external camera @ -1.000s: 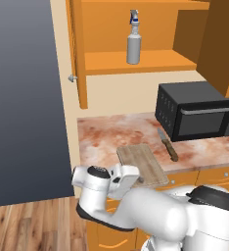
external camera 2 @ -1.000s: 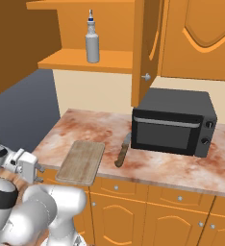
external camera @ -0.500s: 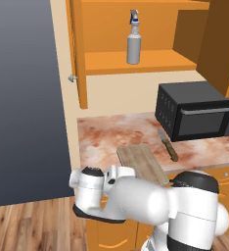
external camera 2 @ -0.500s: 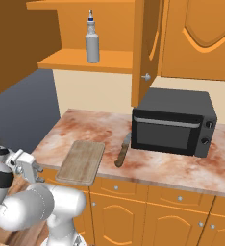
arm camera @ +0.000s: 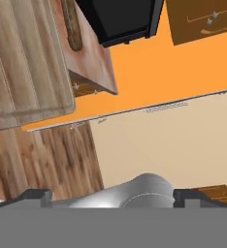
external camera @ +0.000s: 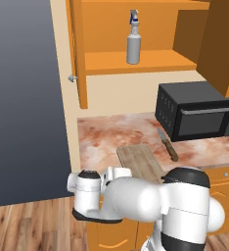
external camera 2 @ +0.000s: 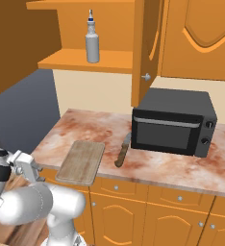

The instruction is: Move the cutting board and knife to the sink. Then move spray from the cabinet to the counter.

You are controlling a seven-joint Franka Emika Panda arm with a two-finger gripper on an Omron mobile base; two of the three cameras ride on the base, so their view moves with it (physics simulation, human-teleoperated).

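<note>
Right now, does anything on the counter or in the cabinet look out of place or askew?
One thing: the cutting board lies at the counter front, its near edge seemingly overhanging slightly. The knife lies flat beside it, and the spray stands upright on the cabinet shelf.

We see bare worktop behind cutting board; open approach from above. Knife just beside board, apart from it; microwave blocks worktop beyond knife. Cabinet doors swung wide; spray alone on shelf, free room both sides. Open door hangs over microwave's near corner.
</note>
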